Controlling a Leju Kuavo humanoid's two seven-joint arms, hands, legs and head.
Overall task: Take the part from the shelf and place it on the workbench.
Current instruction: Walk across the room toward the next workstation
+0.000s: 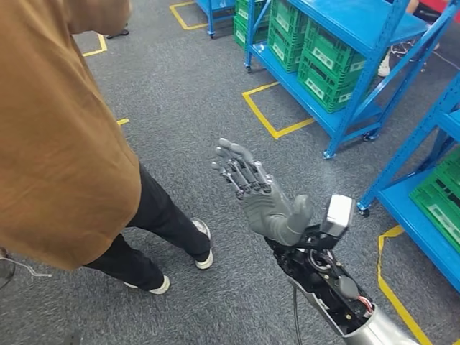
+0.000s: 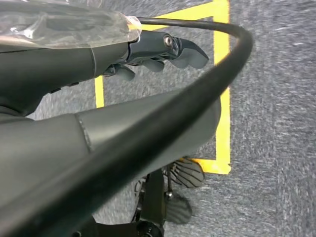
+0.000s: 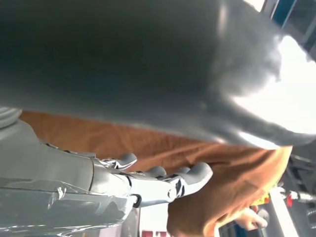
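Right hand (image 1: pixel 266 198) was spread, holding nothing, centre frame | left hand (image 2: pixel 164 49) grip: cannot tell | person (image 1: pixel 60 129) stood left | you should turn toward blue shelf (image 1: pixel 347 43), upper right.

Grey ribbed right hand (image 1: pixel 269 206), dark jointed fingers (image 1: pixel 238 167), silver forearm (image 1: pixel 374 330)

Right robot hand (image 1: pixel 266 201) is raised, fingers spread and holding nothing; left robot hand (image 2: pixel 164 49) seems empty, fingers extended.
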